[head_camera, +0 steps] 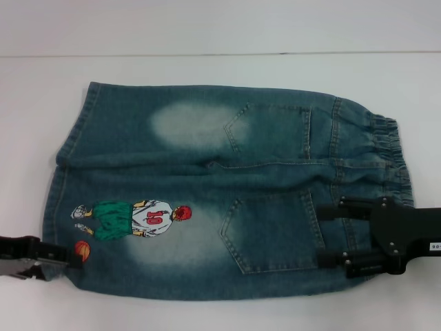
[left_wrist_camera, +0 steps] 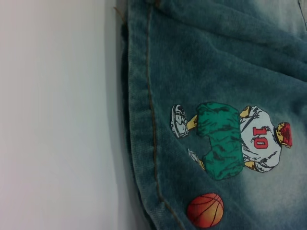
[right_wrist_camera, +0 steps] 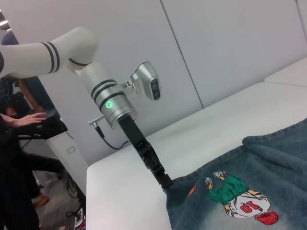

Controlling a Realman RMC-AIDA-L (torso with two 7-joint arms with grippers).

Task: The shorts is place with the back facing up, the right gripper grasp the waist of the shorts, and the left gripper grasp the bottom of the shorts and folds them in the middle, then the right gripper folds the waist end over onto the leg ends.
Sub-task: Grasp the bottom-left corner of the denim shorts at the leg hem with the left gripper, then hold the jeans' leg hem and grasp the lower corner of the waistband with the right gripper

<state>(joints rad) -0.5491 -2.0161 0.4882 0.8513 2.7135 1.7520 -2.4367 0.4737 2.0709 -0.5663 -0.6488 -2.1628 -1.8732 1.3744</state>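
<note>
The blue denim shorts (head_camera: 207,186) lie flat on the white table, back pockets up. The ruffled waist (head_camera: 386,152) is at the right and the straight leg hems (head_camera: 65,158) at the left. My right gripper (head_camera: 320,234) is open over the near half of the waist end, both fingertips over the near pocket's opening edge. My left gripper (head_camera: 60,263) sits at the near hem corner, beside the orange ball (head_camera: 82,251) and the embroidered player (head_camera: 134,217). In the right wrist view the left gripper (right_wrist_camera: 165,183) meets the hem's edge. The left wrist view shows the hem (left_wrist_camera: 139,120), the player and the ball.
The white table (head_camera: 220,303) runs past the shorts on every side, with a pale wall behind it. In the right wrist view, a person's hand (right_wrist_camera: 29,117) and dark equipment lie beyond the table's left edge.
</note>
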